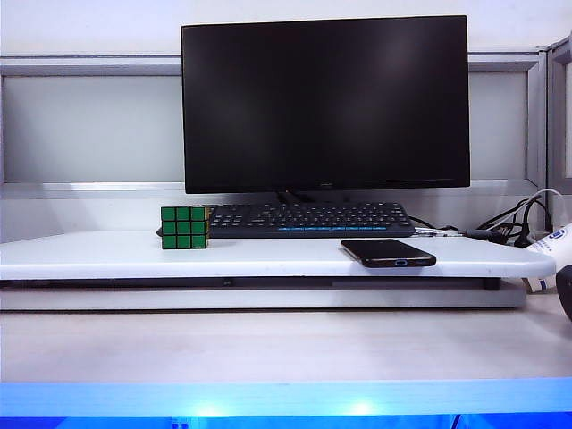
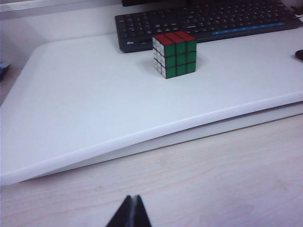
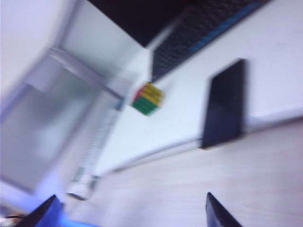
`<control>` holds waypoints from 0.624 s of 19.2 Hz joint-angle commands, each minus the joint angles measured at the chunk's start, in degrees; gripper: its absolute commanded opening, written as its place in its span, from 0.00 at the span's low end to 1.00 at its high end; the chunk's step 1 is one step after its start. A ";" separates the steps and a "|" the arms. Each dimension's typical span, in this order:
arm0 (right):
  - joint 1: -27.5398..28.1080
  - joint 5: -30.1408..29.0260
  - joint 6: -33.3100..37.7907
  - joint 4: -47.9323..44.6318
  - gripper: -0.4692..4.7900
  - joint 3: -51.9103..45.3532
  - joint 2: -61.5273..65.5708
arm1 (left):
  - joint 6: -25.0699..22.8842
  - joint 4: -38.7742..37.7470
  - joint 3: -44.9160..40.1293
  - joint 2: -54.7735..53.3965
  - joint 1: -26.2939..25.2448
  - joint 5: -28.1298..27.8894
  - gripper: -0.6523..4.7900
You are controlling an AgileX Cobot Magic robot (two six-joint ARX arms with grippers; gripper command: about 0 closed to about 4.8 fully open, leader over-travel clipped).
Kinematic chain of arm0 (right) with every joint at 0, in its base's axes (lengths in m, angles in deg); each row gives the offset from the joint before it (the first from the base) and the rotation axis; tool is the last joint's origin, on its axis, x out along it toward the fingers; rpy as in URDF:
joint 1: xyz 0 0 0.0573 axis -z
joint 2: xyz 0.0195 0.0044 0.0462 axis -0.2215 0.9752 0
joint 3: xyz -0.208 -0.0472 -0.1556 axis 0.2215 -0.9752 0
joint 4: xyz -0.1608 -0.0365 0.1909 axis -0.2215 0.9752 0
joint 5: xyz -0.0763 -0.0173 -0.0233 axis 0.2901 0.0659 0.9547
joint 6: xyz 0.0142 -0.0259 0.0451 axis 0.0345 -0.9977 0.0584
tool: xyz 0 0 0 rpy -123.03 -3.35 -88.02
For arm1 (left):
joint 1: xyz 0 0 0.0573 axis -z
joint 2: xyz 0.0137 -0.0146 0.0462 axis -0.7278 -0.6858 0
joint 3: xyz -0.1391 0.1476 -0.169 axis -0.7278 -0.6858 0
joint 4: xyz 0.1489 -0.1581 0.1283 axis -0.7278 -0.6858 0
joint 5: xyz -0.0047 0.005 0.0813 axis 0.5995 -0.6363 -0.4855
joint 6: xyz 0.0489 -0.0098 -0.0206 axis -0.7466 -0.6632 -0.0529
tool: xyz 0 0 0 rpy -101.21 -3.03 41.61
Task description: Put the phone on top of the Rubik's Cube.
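White surface (image 1: 107, 255) in front of you has the phone (image 1: 388, 253) lying flat near its front edge, well apart from the Rubik's Cube (image 1: 184, 226) (by the keyboard (image 1: 308, 219)). Nothing is lifted yet. Your right end effector (image 3: 132, 213) is wide and empty; your left end effector (image 2: 129, 215) is closed, low down.

Nothing here can be read. The keyboard (image 1: 308, 218) has pale marks on its keys, but they are too small and soft to make out as letters. The monitor (image 1: 325, 103) shows a tiny mark at the middle of its lower edge, too small to tell what it says. A white object (image 1: 552, 241) at the right edge carries a bit of blue print, and that is illegible as well.
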 commanded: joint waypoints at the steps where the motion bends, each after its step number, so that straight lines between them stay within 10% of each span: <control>1: -0.02 -2.45 4.44 -8.98 0.83 0.39 7.06 | 0.11 -0.98 -0.09 -0.02 -0.04 0.94 0.11; 12: -6.62 -3.58 5.14 -43.28 0.85 7.74 67.54 | 0.02 -0.96 -0.09 -0.02 -0.04 0.92 0.11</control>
